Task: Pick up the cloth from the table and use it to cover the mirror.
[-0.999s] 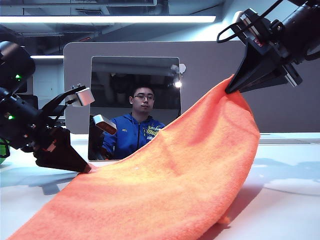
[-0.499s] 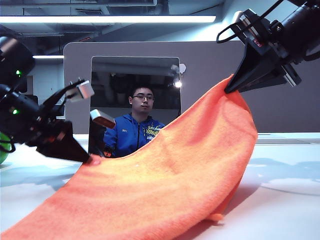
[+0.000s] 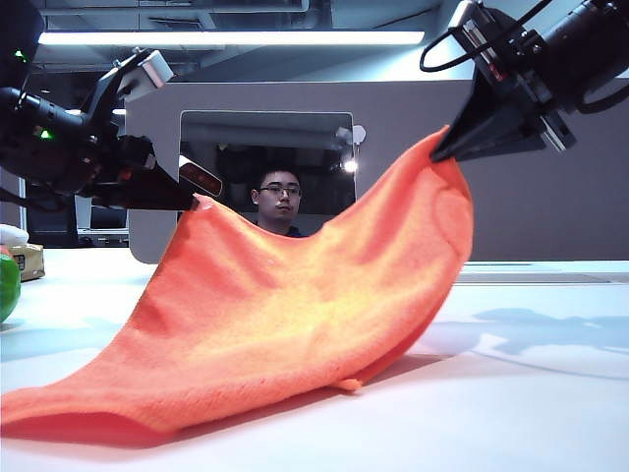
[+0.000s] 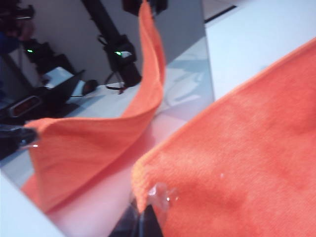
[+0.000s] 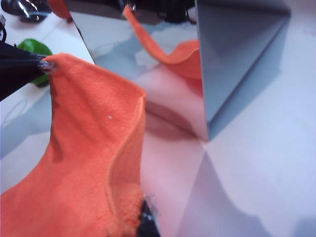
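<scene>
The orange cloth (image 3: 295, 315) hangs stretched between both grippers in front of the mirror (image 3: 265, 147), and its lower end trails on the white table (image 3: 541, 393). My left gripper (image 3: 197, 202) is shut on one cloth corner beside the mirror's upper left. My right gripper (image 3: 439, 152) is shut on the other corner, higher and to the right of the mirror. In the left wrist view the left gripper (image 4: 145, 217) pinches the cloth (image 4: 237, 163) near the mirror (image 4: 182, 74). In the right wrist view the right gripper (image 5: 145, 222) pinches the cloth (image 5: 89, 163), with the mirror (image 5: 168, 98) beyond.
A grey desk partition (image 3: 531, 177) stands behind the mirror. At the far left of the table are a green object (image 3: 6, 285) and a small box (image 3: 29, 261). The green object (image 5: 37, 49) also shows in the right wrist view.
My left gripper closed on the cloth corner and lifted it from table level to the mirror's upper left. The cloth now hangs across the mirror's lower part. The right gripper stayed high.
</scene>
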You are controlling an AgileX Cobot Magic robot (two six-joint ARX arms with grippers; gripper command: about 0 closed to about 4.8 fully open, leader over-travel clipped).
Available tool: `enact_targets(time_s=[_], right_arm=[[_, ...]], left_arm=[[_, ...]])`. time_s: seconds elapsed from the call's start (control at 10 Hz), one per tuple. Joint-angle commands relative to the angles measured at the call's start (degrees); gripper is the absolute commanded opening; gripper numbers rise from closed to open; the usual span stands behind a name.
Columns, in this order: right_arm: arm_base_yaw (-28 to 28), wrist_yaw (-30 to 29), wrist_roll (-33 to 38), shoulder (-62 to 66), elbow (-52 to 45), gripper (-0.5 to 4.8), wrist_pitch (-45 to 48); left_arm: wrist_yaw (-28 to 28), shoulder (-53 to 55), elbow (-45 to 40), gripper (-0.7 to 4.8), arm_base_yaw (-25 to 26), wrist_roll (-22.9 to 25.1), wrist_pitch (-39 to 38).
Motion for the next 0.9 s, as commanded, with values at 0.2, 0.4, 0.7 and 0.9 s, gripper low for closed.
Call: enact_targets(time_s=[0.2, 0.4, 0.7, 0.9], right_arm=[[0.28, -0.22, -0.13, -0.09, 0.22, -0.05, 12.13], [0.28, -0.20, 0.09, -0.13, 0.26, -0.05, 15.91], [0.33, 0.48, 0.07, -0.09, 5.95, -0.05, 16.06], [4.42, 5.33, 0.72, 2.78, 9.25, -0.05, 19.89]], left_arm=[[-6.40, -3.10, 0.20, -0.06, 0.02, -6.43, 9.86], [-7.54, -3.23, 0.20, -0.06, 0.22, -9.16, 15.17], [-12.41, -6.54, 1.73, -0.06, 1.03, -9.14, 15.87], [-21.59, -6.54, 7.54, -0.06, 1.84, -8.22, 9.11]])
